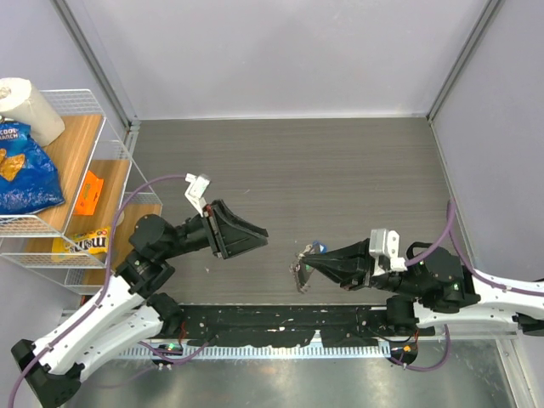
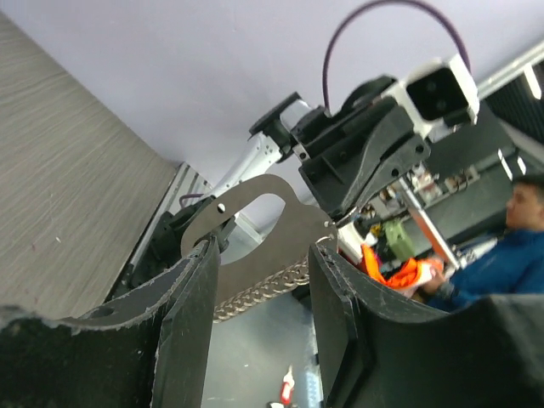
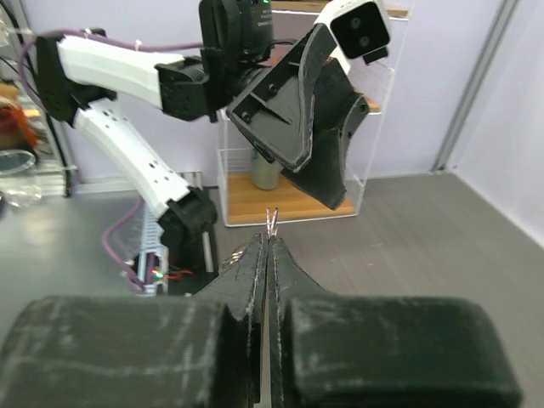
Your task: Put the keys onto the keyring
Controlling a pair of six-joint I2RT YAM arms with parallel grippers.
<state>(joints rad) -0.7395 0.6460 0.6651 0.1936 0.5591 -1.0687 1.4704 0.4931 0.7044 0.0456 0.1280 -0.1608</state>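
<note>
Here, closest to the arm bases, the right tool [image 1: 308, 264] is pressed fully shut, and its fingers [image 3: 246, 280] pinch a thin metal edge that stands up between the tips. This is a crinkle cutter, held in the air above the bench [image 1: 340, 161] in front of the right arm. Seen from the left wrist, its grey metal plate is flat with a handle opening, and a wavy blade [image 2: 259, 297] runs along its lower edge in that view. A small blue piece [image 1: 319, 246] shows just beside the tool tip; whether it is a key I cannot tell. The left tool [image 1: 259, 231] faces the cutter a little apart, its fingers [image 2: 191, 297] part open and holding nothing. Farther left stands a wire shelf [image 1: 105, 119] with a blue chips bag [image 1: 25, 174] and a paper roll [image 1: 25, 106].
</note>
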